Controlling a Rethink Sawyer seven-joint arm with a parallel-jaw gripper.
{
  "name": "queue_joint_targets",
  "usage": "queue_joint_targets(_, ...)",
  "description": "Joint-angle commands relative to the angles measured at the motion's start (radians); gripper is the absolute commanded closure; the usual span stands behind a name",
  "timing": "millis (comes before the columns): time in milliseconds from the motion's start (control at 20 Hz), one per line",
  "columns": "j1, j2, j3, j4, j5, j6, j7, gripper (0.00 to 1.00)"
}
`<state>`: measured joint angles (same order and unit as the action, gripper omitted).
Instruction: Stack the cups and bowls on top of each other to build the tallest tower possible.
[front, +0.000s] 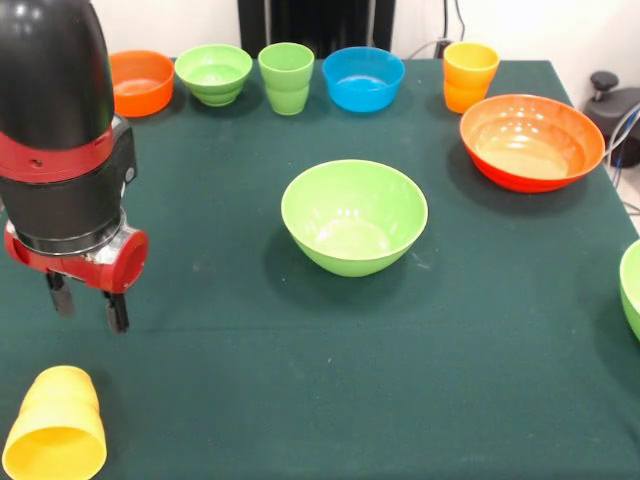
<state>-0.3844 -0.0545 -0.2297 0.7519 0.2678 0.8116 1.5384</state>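
Observation:
My gripper (88, 308) hangs at the left of the green cloth, open, with nothing between its fingers. Just below it a yellow cup (56, 435) lies on its side, mouth toward the camera. A large light green bowl (354, 216) sits upright mid-table. A large orange-red bowl (531, 141) stands at the right. Along the far edge stand a small orange bowl (140, 82), a small light green bowl (214, 73), a light green cup (286, 77), a small blue bowl (363, 78) and an orange-yellow cup (469, 76). Another light green bowl (631, 288) is cut off at the right edge.
The arm's black and red body (62, 130) fills the upper left. A black knobbed object (612, 105) and cables sit off the table at the right. The table's right edge runs close to the orange-red bowl.

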Motion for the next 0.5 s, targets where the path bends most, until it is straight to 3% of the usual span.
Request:
queue_joint_targets(50,-0.016,-0.022,0.164,0.038,-0.078,0.007,-0.185,0.0)
queue_joint_targets(500,-0.031,0.005,0.203,-0.026,-0.133,0.043,-0.292,0.0)
